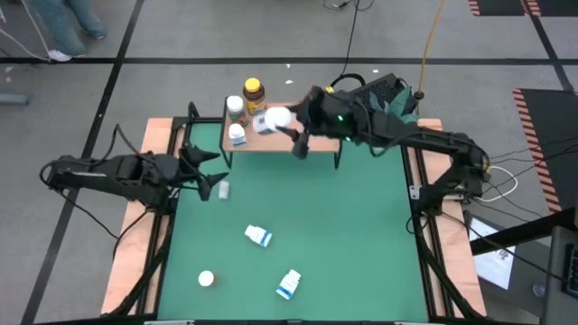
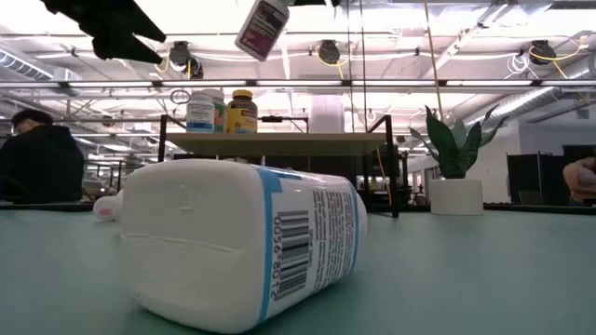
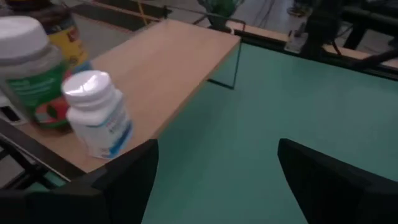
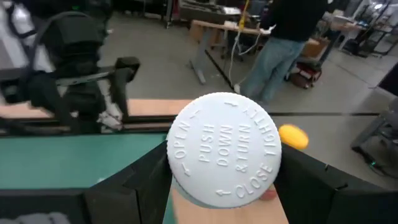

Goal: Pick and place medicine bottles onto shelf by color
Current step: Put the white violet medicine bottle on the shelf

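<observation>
High view has the right gripper (image 1: 287, 122) clamped on a white bottle (image 1: 275, 119) above the shelf (image 1: 316, 140) near its left-end bottles (image 1: 244, 110), so lower it upright, probably beside the white ones, while the left gripper (image 1: 209, 171) waits open at the table's left edge.

Open-plan robotics lab (exposed ceiling ducts (image 2: 447, 70), taped floor (image 1: 533, 99), seated person (image 2: 37, 154)).

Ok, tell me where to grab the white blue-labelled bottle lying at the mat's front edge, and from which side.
Grip the white blue-labelled bottle across its body, coming straight down from above: it lies on its side on the green mat, with clear space around it.
</observation>
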{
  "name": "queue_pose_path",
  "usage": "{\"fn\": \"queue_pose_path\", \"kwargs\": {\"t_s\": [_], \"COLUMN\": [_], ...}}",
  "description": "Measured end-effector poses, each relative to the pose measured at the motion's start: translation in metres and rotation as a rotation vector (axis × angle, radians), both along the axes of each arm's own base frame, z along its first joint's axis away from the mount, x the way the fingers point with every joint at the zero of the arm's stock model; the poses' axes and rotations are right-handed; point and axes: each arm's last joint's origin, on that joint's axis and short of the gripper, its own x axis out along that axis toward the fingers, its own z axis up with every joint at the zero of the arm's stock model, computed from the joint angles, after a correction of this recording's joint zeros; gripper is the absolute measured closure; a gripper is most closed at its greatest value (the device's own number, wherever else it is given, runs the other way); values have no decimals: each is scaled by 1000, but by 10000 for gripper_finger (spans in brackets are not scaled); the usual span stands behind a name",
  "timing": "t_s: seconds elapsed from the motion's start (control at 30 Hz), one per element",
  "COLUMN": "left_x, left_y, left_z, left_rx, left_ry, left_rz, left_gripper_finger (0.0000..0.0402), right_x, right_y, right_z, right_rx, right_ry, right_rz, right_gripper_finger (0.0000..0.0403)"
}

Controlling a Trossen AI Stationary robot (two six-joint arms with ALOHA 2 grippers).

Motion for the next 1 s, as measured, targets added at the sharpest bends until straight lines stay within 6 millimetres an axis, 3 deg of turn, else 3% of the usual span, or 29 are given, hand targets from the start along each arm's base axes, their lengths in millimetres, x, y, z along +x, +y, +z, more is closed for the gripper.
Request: {"fn": "queue_pose_path", "kwargs": {"t_s": [0.2,0.4,0.73,1.0], "left_x": [0,-3,-4,-4], "left_y": [5,9,11,11], "left_z": [-1,-6,-8,-7], "left_rx": [9,7,-2,-1], "left_ry": [13,71,87,81], "left_rz": [44,76,100,99], "left_gripper_finger": [95,108,111,110], "right_x": [35,54,56,65], "right_y": [-27,-52,-81,-91], "right_z": [-4,-4,-23,-41], "right_rx": [32,54,174,234], "right_ry": [164,211,240,267], "right_rz": [-46,-88,-84,-64], "right_gripper_finger": [171,171,171,170]}}
